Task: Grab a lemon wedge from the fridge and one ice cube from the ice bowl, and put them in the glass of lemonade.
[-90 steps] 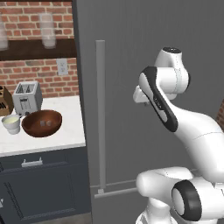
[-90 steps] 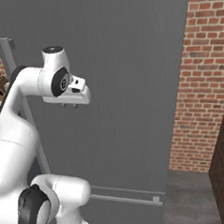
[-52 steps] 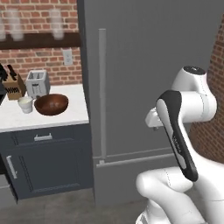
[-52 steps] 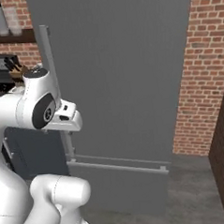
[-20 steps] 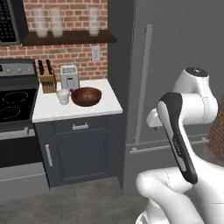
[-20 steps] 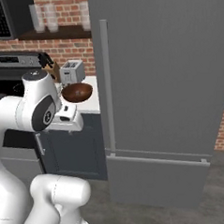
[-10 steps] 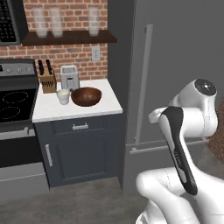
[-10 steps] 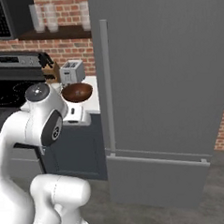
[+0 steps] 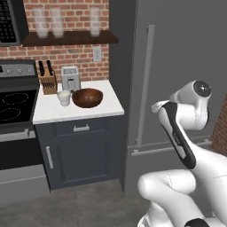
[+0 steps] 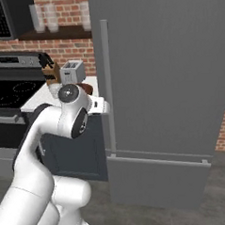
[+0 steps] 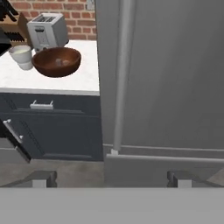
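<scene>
Left base view: fridge (image 9: 177, 66) door closed; bowl (image 9: 87, 97) on the white bench (image 9: 102, 108), cup (image 9: 64, 98) just beside it, toaster (image 9: 70, 79) behind.

Right base view: the arm (image 10: 49, 132) stands before the fridge handle (image 10: 107, 86).

Hand view: claw (image 11: 111, 178) spread wide, holding nothing, facing the handle (image 11: 121, 74); bowl (image 11: 57, 61) and cup (image 11: 22, 57) upper left.

Fridge (image 9: 186, 66): dark grey door, right half of the left base view; lighter grey vertical bar handle (image 9: 144, 84). 
Ice bowl (image 9: 87, 97): reddish-brown wood, centre left. 
Glass of lemonade (image 9: 64, 98): whitish. 
Toaster (image 9: 70, 79): silver-grey. 
Knife block (image 9: 48, 81): tan, black handles. 
Countertop (image 9: 48, 111): white. 
Cabinet (image 9: 84, 150): dark blue-grey, silver pulls. 
Wall (image 9: 66, 53): red brick, pale mortar. 
Stove (image 9: 11, 104): black, far left.
</scene>
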Available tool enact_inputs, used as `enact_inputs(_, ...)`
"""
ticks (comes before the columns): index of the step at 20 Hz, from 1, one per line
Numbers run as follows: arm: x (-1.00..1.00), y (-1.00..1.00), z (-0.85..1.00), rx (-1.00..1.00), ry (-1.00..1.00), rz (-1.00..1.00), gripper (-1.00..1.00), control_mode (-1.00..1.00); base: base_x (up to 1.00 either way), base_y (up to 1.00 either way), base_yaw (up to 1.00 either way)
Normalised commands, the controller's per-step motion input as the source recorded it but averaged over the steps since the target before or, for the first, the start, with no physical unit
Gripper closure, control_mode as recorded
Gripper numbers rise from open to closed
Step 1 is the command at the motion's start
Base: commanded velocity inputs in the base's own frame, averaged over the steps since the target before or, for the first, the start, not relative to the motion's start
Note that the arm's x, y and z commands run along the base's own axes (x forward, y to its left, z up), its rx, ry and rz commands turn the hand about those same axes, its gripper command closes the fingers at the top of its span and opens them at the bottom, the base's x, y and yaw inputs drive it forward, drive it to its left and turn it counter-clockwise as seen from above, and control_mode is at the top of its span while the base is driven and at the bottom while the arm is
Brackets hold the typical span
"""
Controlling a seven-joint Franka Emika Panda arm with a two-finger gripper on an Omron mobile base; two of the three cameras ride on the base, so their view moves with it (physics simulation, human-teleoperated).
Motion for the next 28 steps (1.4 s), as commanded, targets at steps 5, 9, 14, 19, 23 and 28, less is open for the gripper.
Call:
enact_inputs(5,0.96,-0.18,0.00,0.00,-0.15,0.00,-1.00,-1.00,0.00,0.00,0.00)
enact_inputs(9,0.89,-0.02,0.00,0.00,-0.09,0.00,-1.00,-1.00,0.00,0.00,0.00)
enact_inputs(14,0.81,0.00,0.01,0.00,0.00,0.00,-1.00,-1.00,0.00,0.00,0.00)
enact_inputs(19,0.85,0.00,0.00,0.01,0.00,0.00,-1.00,-1.00,0.00,0.00,0.00)
enact_inputs(23,0.86,0.00,0.00,0.00,0.00,0.00,-1.00,-1.00,0.00,0.00,0.00)
enact_inputs(28,0.80,-0.04,-0.02,0.00,0.00,0.00,-1.00,-1.00,0.00,0.00,0.00)
